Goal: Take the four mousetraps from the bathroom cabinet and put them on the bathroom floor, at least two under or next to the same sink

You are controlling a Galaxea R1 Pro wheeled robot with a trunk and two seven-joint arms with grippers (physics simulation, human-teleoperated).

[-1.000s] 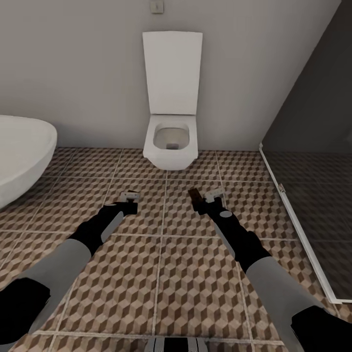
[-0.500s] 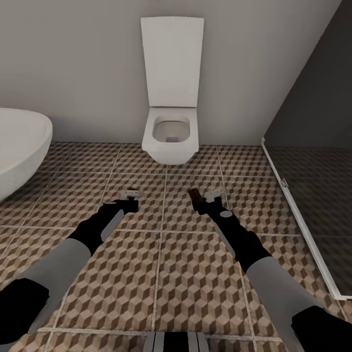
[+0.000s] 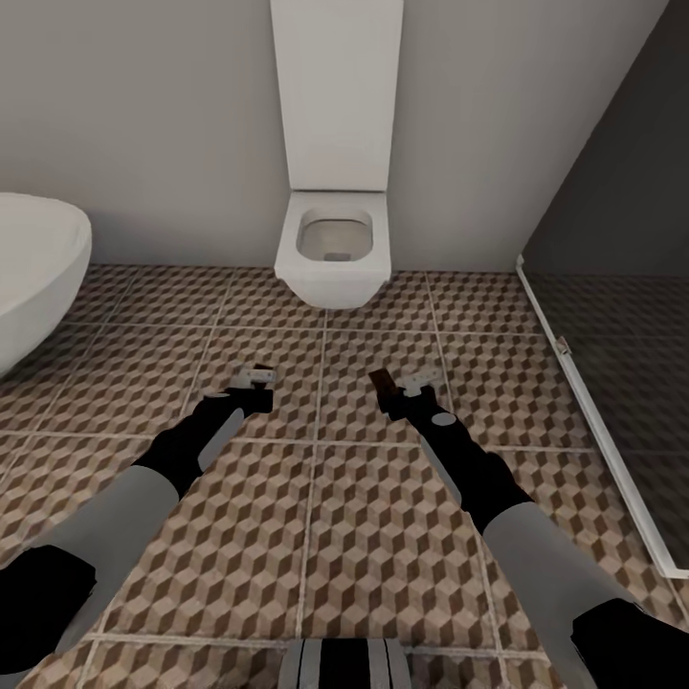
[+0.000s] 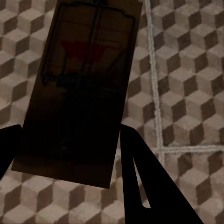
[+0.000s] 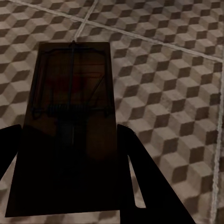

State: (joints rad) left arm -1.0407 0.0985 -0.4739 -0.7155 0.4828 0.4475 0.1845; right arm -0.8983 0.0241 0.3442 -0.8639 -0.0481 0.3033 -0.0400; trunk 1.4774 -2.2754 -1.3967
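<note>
Head view: 2 arms out over the bathroom floor (image 3: 316, 536), toilet (image 3: 332, 249) far ahead, bowl open. Left gripper (image 4: 70, 154) pinching 1 mousetrap (image 4: 84, 88); right gripper (image 5: 70, 158) pinching another mousetrap (image 5: 70, 121).

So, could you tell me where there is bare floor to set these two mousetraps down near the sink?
The cube-patterned brown tile floor lies bare between the white rounded sink basin and the white wall-hung toilet, and ahead of both arms. Rightward, the dark glass shower screen hems it in. Each brown wooden mousetrap sits clamped in its jaws.
</note>
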